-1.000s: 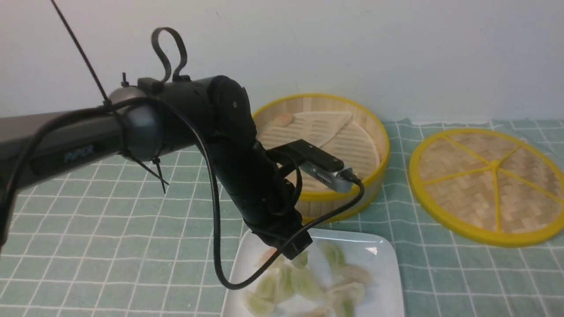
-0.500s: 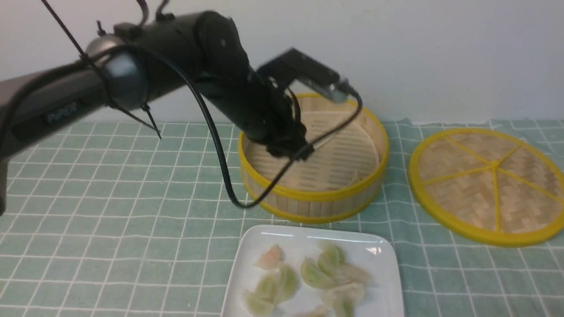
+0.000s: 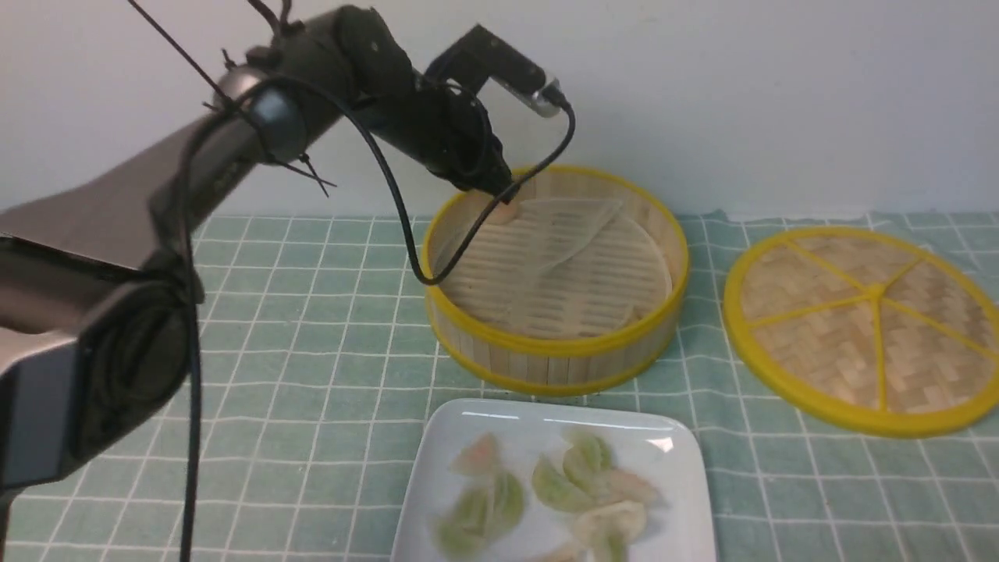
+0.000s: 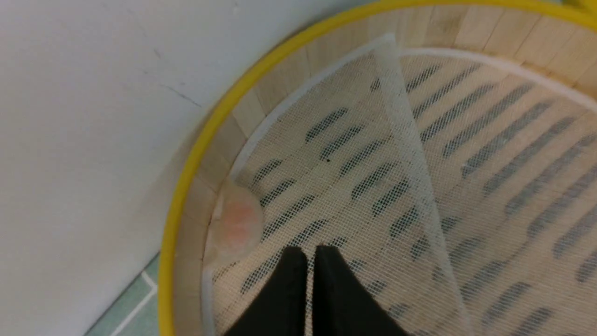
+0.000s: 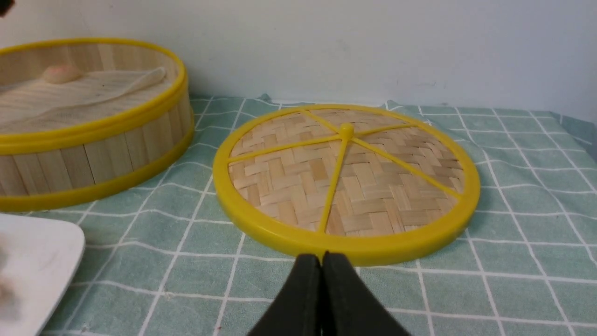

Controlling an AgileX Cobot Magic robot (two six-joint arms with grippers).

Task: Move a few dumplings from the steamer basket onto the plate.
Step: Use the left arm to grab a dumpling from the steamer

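Note:
The steamer basket [image 3: 562,347] stands at the back of the cloth, its pale liner [image 3: 574,234] folded over. One pink dumpling [image 3: 503,212] lies against its far left wall. My left gripper [image 3: 503,193] hangs just over that dumpling. In the left wrist view the left gripper [image 4: 310,249] is shut with nothing in it, and the dumpling [image 4: 235,224] sits beside the fingertips, untouched. The white plate [image 3: 468,425] in front holds several green and pink dumplings [image 3: 558,484]. My right gripper [image 5: 322,256] is shut and empty, low over the cloth.
A flat woven lid [image 3: 866,328] with yellow spokes lies right of the basket; in the right wrist view the lid [image 5: 347,182] is just beyond the fingertips. A white wall stands close behind the basket. The green checked cloth [image 3: 312,328] covers the table.
The left arm rose from over the plate, swung back across the basket and now sits at its far left wall. Its jaws have shut.

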